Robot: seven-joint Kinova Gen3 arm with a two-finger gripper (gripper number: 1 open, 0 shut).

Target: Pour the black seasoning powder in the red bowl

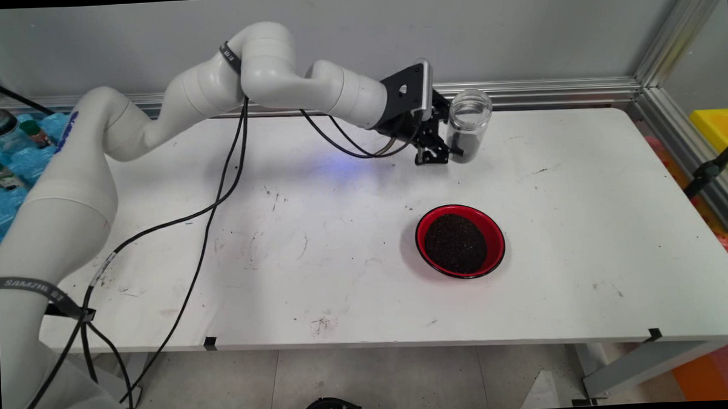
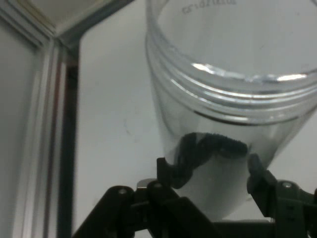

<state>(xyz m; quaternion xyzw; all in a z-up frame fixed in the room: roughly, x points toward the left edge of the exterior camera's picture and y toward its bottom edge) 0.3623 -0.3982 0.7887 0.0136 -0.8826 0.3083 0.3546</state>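
My gripper [image 1: 457, 152] is shut on the lower part of a clear plastic jar [image 1: 469, 119], at the back of the table, right of centre. The jar is open at the top, is nearly upright and has a little dark granular stuff at its bottom. The hand view has the jar [image 2: 233, 94] filling the picture, with one finger [image 2: 167, 172] on each side of its lower wall and the gripper [image 2: 213, 173] closed around it. I cannot tell whether the jar rests on the table or hangs just above it. A red bowl [image 1: 426, 223] full of dark grains sits nearer the front, below the jar.
An aluminium rail [image 1: 548, 92] runs along the table's back edge and down its right side [image 1: 676, 127]. Black cables [image 1: 218, 191] hang from the arm across the table's left half. A yellow bin [image 1: 713, 125] stands off the table at the right.
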